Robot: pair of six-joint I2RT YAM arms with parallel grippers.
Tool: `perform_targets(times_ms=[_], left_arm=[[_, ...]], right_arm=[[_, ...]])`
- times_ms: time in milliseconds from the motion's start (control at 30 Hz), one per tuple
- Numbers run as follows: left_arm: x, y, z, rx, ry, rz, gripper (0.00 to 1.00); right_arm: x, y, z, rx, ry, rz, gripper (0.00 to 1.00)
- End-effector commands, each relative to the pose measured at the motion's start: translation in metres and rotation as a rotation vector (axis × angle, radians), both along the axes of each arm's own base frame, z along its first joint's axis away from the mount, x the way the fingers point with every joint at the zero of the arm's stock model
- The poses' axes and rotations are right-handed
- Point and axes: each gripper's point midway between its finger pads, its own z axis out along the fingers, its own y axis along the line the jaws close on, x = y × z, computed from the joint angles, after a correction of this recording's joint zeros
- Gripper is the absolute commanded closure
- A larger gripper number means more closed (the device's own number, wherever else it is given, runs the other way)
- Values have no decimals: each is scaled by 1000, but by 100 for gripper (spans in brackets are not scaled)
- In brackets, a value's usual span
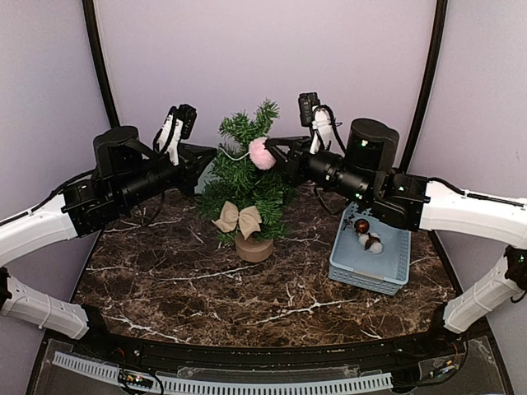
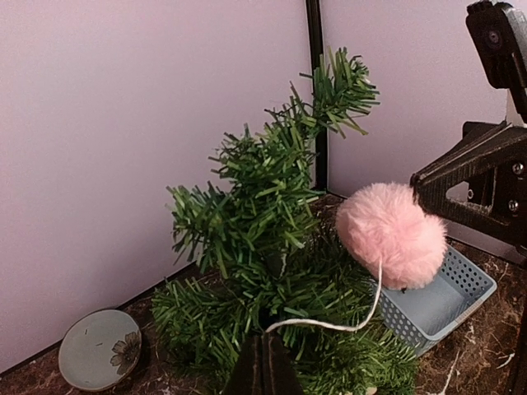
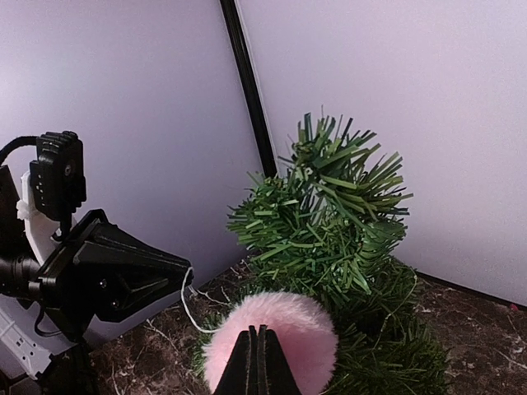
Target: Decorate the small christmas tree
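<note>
Lavender walls (image 1: 263, 58) close in a dark, white-veined marble counter (image 1: 181, 288). At its middle stands the tree (image 1: 247, 185), upright on its round stump (image 1: 254, 248). A tan bow (image 1: 238, 219) hangs low on the 6 o'clock side of the tree.

From 9 o'clock the left fingers (image 2: 251, 374) reach in at upper-branch height. They are pressed fully together on the end of a thin white string (image 2: 329, 326). That string runs to a fluffy pink pom-pom (image 1: 262, 153), which sits against the upper branches on the tree's 5 o'clock side, just below the tip.

From 3 o'clock the right fingers (image 3: 243, 370) come in at the same height. They are closed tight too, with their tips in the pom-pom's fluff. The two pairs of fingers face each other across the treetop, the pom-pom between them.

At 4 o'clock from the tree, near it, a pale blue basket (image 1: 362, 276) rests on the counter under the right arm. It holds a dark red ball (image 1: 361, 225) and some white fluffy pieces. Left of the tree in the left wrist view, a small dish (image 2: 99, 350) with a flower pattern lies by the wall.
</note>
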Motion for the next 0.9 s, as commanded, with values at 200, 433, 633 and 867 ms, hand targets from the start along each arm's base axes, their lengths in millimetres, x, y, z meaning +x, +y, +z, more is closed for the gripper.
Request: perform_targets(times_ms=[200, 433, 633, 867], left_arm=[[-11, -38, 97, -54, -200, -196, 100], [-2, -66, 132, -94, -282, -259, 100], [32, -78, 142, -88, -282, -157, 100], [45, -58, 142, -83, -266, -21, 100]], right_arm=[[-25, -54, 80, 189, -184, -62, 100], [-26, -84, 106, 227, -257, -163, 100], [1, -77, 107, 179, -279, -293, 100], [11, -68, 100, 168, -283, -324, 100]])
